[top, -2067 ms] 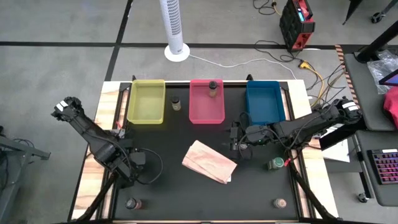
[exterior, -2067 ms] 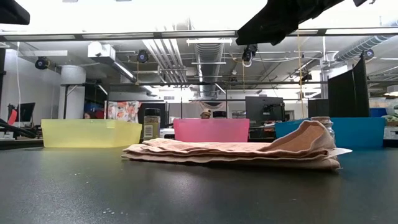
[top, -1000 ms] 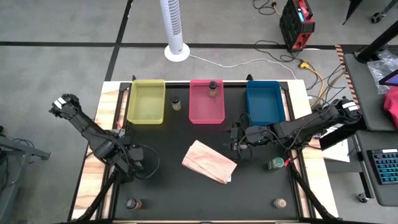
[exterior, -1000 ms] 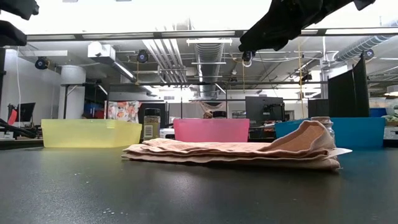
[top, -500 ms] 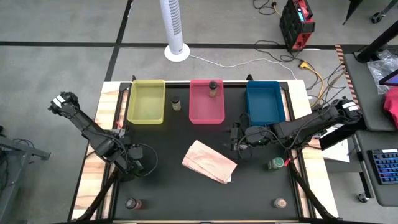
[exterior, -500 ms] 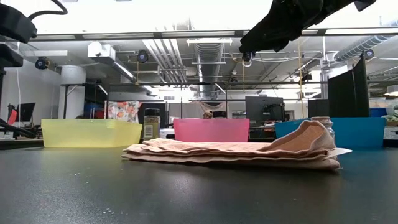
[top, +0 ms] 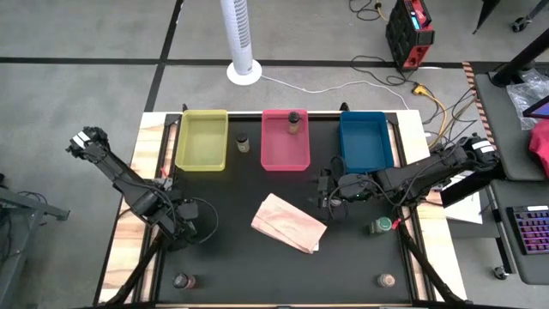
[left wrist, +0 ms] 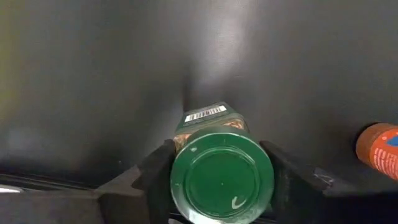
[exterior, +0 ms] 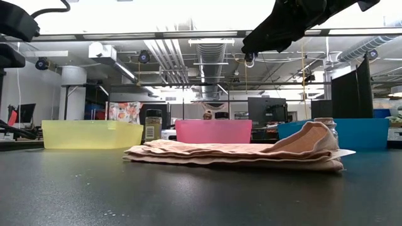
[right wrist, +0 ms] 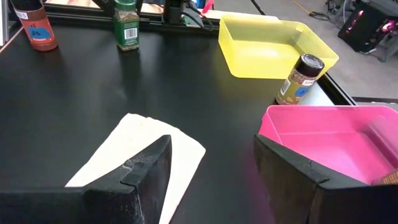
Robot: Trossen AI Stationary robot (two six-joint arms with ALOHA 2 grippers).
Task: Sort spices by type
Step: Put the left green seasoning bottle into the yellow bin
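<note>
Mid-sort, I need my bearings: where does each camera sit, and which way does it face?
High: overhead, looking straight down on the black table; both arms show, with left gripper and right gripper.
Low: table height, facing across the folded peach cloth to the pink plastic tray; arms overhead.
Left wrist: looks down on the green-lidded spice jar, fingers closed on it.
Right wrist: faces the yellow plastic tray past open fingers.
Shared: both wrist views see that jar.
</note>
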